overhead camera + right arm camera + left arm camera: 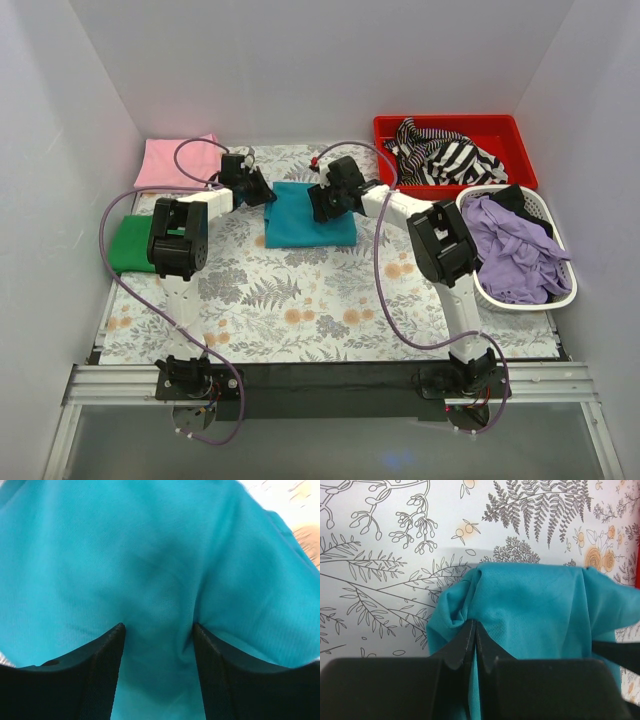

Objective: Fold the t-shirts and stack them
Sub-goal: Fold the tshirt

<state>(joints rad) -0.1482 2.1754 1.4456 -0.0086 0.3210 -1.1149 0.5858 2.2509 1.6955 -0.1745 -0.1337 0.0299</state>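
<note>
One white basket (522,300) near teal t-shirt (300,230)

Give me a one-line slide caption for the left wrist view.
Left gripper, jaws shut, pinching the bunched edge of the teal t-shirt over the fern-print tablecloth.

The surface (300,300) wears a pale cover printed with ferns and orange flowers. A teal shirt (300,225) lies folded on it, towards the far middle. A pink shirt (170,160) lies flat at the far left corner, and a green shirt (125,245) at the left edge. A red bin (450,123) stands at the far right, a white basket (520,298) just nearer, touching it.
</note>
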